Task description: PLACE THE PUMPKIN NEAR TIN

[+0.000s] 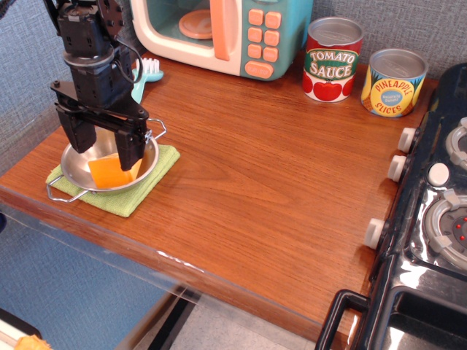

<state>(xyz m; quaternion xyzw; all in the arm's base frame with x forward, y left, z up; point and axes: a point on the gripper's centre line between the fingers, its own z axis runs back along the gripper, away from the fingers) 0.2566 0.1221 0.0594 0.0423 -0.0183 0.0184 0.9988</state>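
The pumpkin (pixel 107 172), a small orange wedge, lies in a steel bowl (pixel 75 178) on a green cloth (pixel 139 193) at the table's front left. My black gripper (pixel 105 150) is open and hangs down over the bowl, one finger above the wedge and one off to its left; I cannot tell whether the fingers touch it. The right finger (pixel 132 150) hides the wedge's right part. Two tins stand at the back right: a red tomato sauce tin (pixel 332 60) and a yellow pineapple slices tin (pixel 394 82).
A teal toy microwave (pixel 222 30) stands at the back. A teal brush (pixel 148 71) lies beside it, behind my arm. A black toy stove (pixel 430 211) with white knobs fills the right edge. Bare wooden tabletop (pixel 270 168) lies between bowl and tins.
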